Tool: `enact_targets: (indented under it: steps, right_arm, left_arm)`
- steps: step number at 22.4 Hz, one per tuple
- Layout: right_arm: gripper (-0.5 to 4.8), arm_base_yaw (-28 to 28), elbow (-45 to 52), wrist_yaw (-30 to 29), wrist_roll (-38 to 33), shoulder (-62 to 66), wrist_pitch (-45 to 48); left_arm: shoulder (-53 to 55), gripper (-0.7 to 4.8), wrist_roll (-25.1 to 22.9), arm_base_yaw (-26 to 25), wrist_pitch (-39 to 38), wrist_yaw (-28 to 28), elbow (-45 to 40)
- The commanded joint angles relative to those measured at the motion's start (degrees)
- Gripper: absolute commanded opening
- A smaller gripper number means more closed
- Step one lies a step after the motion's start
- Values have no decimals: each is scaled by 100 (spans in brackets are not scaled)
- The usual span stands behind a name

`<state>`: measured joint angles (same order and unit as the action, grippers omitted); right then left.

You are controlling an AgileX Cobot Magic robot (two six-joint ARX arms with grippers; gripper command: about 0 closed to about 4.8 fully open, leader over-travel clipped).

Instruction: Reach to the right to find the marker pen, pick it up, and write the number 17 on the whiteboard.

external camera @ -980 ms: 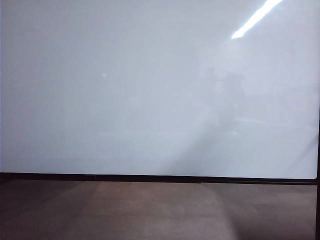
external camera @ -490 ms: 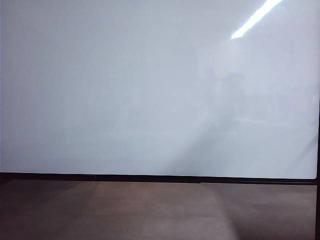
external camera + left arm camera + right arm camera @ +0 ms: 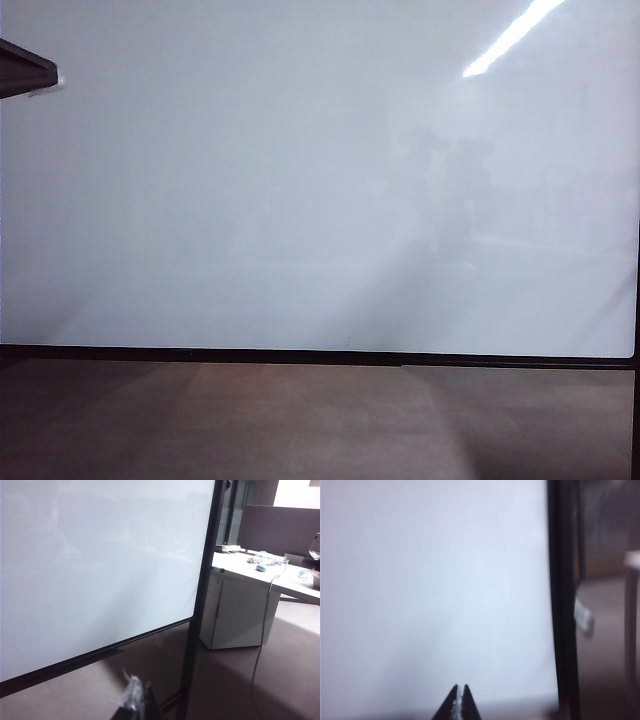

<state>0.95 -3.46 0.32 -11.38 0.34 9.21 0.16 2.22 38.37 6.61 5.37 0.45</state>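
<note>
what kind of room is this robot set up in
Most likely an office or lab. A large framed whiteboard stands on a floor stand, and beyond it is a white desk over a drawer cabinet, with a cable hanging down to the floor.

Upper left corner, exterior view: a dark arm tip [image 3: 25, 70] with a pale end now juts in over the whiteboard [image 3: 300, 200]; half a second ago that corner is bare.
Small bright fleck on the board's left half: gone.
</note>
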Motion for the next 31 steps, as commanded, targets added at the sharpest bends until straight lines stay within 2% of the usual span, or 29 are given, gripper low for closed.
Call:
enact_targets:
  steps: [1, 2, 5, 8, 9, 11, 14, 15, 17, 18, 21, 23, 25, 31]
  right_arm:
    - [-2, -9, -1475, 1121, -350, 164, 894]
    - [-2, -9, -2341, 1303, -116, 531, 973]
    - [-1, -9, -4623, 1143, 658, 2055, 1285]
    - [-1, -13, -7058, 586, 1335, 3974, 1338]
    - [-1, -13, -7569, 525, 1510, 4374, 1235]
    - [-1, -76, -9018, -181, 1954, 5512, 697]
    - [-1, -608, -10010, -951, 1626, 6404, 105]
    - [-1, -1012, -10220, -1469, 1180, 6732, -4]
    - [-1, -1714, -10249, -2385, 396, 7149, -11]
    - [-1, -1921, -10247, -2612, 210, 7296, -116]
    - [-1, -2450, -9980, -2973, 284, 7558, -472]
    - [-1, -3018, -9416, -3228, 317, 7547, -22]
    - [-1, -3340, -9020, -3399, 190, 7541, 396]
    - [-1, -3794, -7597, -3891, -59, 7731, 1825]
  left_arm:
    - [7, -5, -7, 0, 68, -13, 4]
    - [7, -5, -7, 0, 68, -9, 4]
    - [7, -5, -7, 0, 66, -13, 4]
    - [7, -5, -7, 2, 68, -13, 4]
    - [7, -5, -7, 2, 68, -13, 4]
    - [7, -5, -7, 7, 68, -13, 4]
    - [7, -5, -7, 11, 68, -13, 4]
    - [7, -5, -7, 20, 68, -20, 4]
    - [7, -5, -7, 20, 66, -13, 4]
    - [7, -5, -7, 20, 66, -17, 4]
    - [7, -5, -7, 20, 66, -17, 4]
    - [7, -5, -7, 20, 68, -15, 4]
    - [7, -5, -7, 20, 68, -17, 4]
    - [7, -5, -7, 20, 68, -20, 4]
